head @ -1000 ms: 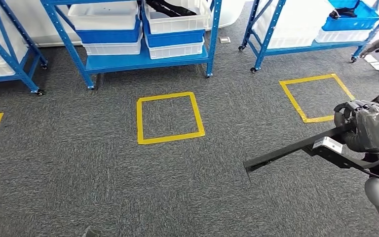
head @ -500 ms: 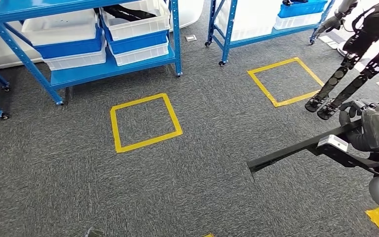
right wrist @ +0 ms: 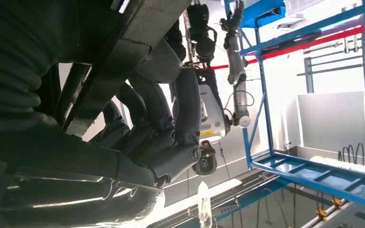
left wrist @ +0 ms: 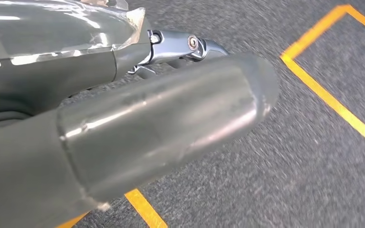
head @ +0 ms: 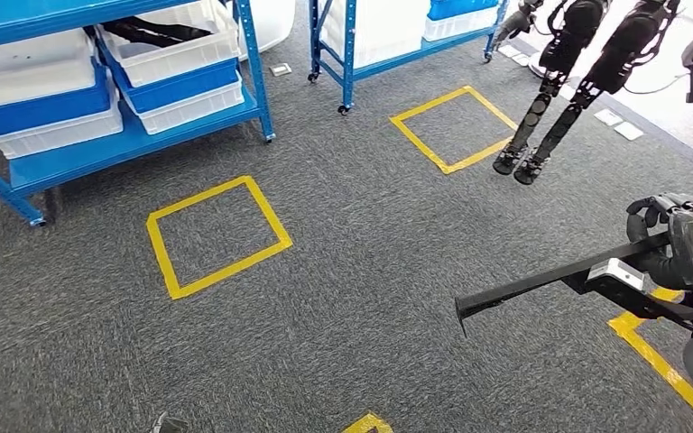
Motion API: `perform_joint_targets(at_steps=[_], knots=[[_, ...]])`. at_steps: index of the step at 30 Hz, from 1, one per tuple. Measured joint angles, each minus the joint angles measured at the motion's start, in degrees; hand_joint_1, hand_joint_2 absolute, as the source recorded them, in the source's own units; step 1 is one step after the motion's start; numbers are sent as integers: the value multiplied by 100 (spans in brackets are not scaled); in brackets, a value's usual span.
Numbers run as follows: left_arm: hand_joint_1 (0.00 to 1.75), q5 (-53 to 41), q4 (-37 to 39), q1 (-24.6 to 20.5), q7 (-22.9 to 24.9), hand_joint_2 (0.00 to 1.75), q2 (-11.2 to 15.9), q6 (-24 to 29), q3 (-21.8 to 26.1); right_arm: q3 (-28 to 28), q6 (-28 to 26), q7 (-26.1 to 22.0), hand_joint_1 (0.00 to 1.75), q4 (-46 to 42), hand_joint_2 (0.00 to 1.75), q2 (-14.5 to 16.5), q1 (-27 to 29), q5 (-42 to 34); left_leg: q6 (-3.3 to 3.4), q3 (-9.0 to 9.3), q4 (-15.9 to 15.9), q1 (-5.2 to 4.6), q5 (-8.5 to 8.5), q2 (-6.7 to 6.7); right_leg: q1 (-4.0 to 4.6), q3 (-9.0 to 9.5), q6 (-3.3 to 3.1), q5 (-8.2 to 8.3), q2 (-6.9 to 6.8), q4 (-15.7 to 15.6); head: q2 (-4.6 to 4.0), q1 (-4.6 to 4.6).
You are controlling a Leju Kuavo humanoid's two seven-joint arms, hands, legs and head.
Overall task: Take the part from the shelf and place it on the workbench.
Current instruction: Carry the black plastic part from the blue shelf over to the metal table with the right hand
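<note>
While the right hand (head: 681, 242) sits at the right edge of the head view, its fingers are wrapped around the part (head: 550, 284), a long black bar carrying a small white block, which it holds clear of the grey carpet (head: 361, 271) with the free end reaching toward the middle of the scene. From the right wrist view the dark fingers (right wrist: 171, 128) curl about the same bar (right wrist: 119, 57) (grasp confirmed). As for the left hand (left wrist: 123, 133), its grey thumb hangs over carpet and yellow tape; whether its fingers are clenched or released cannot be told. Yellow tape squares (head: 217, 236) mark the floor. Blue shelving (head: 126, 135) with white and blue bins stands at upper left. Another robot's legs (head: 550, 108) stand at upper right.
</note>
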Motion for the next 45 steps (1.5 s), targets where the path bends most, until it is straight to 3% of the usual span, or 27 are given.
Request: perform_joint_targets(at_steps=[2,3,4,6,7,9,11,13,14,16,18,20,22,24,26,28,29,30,31,33,35,37,39,41,42,44,45], knots=[[0,1,0,0,-3,0,8,8,-7,0,35,-13,152,-1,175,2,-37,-13,-48,18,17,-16,-31,148,-5,516,73,261,-267,-859,0,4],[0,2,0,1,-10,0,15,11,-8,1,47,-17,152,-4,175,5,-55,-16,-79,28,28,-34,-51,217,15,695,55,347,-369,-1173,0,-1],[0,2,0,4,-18,0,27,14,-9,3,56,-21,152,-6,175,8,-67,-17,-107,38,39,-59,-69,276,39,784,13,383,-430,-1337,0,-5],[0,2,-2,11,-34,0,43,15,-10,8,60,-25,152,-11,175,11,-67,-20,-152,59,45,-79,-97,390,57,761,-89,396,-307,-1352,0,-17],[0,2,-3,12,-39,0,50,14,-10,9,61,-27,152,-12,175,10,-64,-21,-185,57,68,-66,-130,353,27,752,-125,404,-238,-1349,0,-20],[0,4,-4,19,-49,0,58,13,-11,11,61,-29,152,-14,175,13,-80,-23,-245,-51,348,-23,-353,42,-25,740,-220,430,-107,-1354,0,-28],[0,14,-4,46,-58,0,68,13,-13,27,61,-31,152,-14,175,35,-99,-21,-266,-372,1071,-2,-762,-309,-23,725,-293,448,16,-1355,0,-34],[0,32,-4,84,-65,0,80,13,-12,55,61,-32,152,-14,175,75,-96,-14,-260,-697,1724,0,-993,-388,-1,708,-319,459,172,-1352,0,-35],[0,39,-4,99,-72,0,86,13,-12,65,61,-32,152,-13,175,93,-93,-10,-253,-737,1774,2,-935,-395,4,705,-322,463,258,-1349,0,-36],[0,45,-4,116,-91,0,96,13,-13,70,60,-32,152,-13,175,110,-91,-8,-230,-499,1227,18,-538,-467,1,709,-322,467,425,-1333,0,-37],[0,48,-4,127,-102,0,108,13,-18,64,54,-26,152,-14,175,113,-89,-15,-212,-172,505,62,-206,-779,16,683,-300,472,576,-1301,0,-32],[0,51,-4,142,-104,0,117,7,-39,43,43,-15,152,-33,175,111,-56,-26,-189,-66,243,62,-136,-942,39,613,-232,501,717,-1289,0,-28],[0,55,-6,145,-105,0,116,-3,-71,8,30,-5,152,-67,175,99,19,-29,-114,-62,202,26,-100,-780,41,543,-144,539,805,-1297,0,-31],[0,58,-9,141,-106,0,118,-10,-93,-26,17,10,152,-91,175,80,82,-28,-6,-41,129,17,-44,-611,45,410,-110,438,516,-1099,0,-15],[0,60,-11,154,-106,0,129,-15,-107,-46,5,27,152,-109,175,80,114,-26,48,-37,95,3,-20,-433,52,104,-110,132,140,-467,0,11],[0,61,-11,165,-106,0,134,-20,-114,-50,-1,37,152,-121,175,98,155,-24,52,-53,97,-17,-21,-250,47,-204,-74,-135,64,222,0,19],[0,62,-11,166,-106,0,134,-21,-116,-50,-1,40,152,-122,175,104,180,-22,49,-59,99,-23,-23,-160,43,-230,-39,-162,54,329,0,19],[0,67,-11,164,-105,0,134,-22,-118,-52,-1,42,152,-125,175,108,199,-19,44,-59,99,-25,-27,-74,36,-121,6,-101,28,184,0,19],[0,75,-11,161,-105,0,134,-22,-121,-60,0,44,152,-133,175,109,209,-14,33,-53,101,-25,-35,7,27,107,53,21,-43,-183,0,20],[0,96,-11,155,-104,0,137,-22,-134,-84,0,44,152,-161,175,109,205,-3,-9,-35,107,-49,-61,150,47,591,78,253,-318,-1003,0,19],[0,105,-11,151,-104,0,141,-24,-149,-103,1,44,152,-186,175,108,200,7,-61,-12,112,-81,-91,274,99,763,-17,353,-433,-1326,0,11],[0,110,-11,145,-105,0,141,-28,-154,-112,2,44,152,-195,175,103,203,14,-115,9,111,-81,-117,382,102,742,-136,394,-285,-1331,0,4],[0,116,-11,137,-106,0,138,-30,-157,-125,4,44,152,-206,175,96,194,19,-179,-36,262,-48,-253,171,55,738,-233,423,-149,-1348,0,-3],[0,126,-10,148,-107,0,134,-31,-164,-127,12,44,152,-217,175,107,173,24,-221,-294,865,-18,-619,-225,34,732,-313,447,-23,-1356,0,-20],[0,138,-10,159,-108,0,133,-30,-167,-121,21,43,152,-217,175,121,165,26,-226,-492,1281,-12,-819,-334,43,724,-339,453,46,-1354,0,-24],[0,168,-8,179,-110,0,132,-29,-169,-107,34,42,152,-217,175,151,165,27,-223,-772,1805,-11,-959,-389,61,715,-350,459,206,-1351,0,-27],[0,181,-7,184,-111,0,132,-28,-169,-102,40,42,152,-216,175,163,163,28,-214,-769,1757,-10,-854,-396,65,715,-354,462,287,-1348,0,-27]])
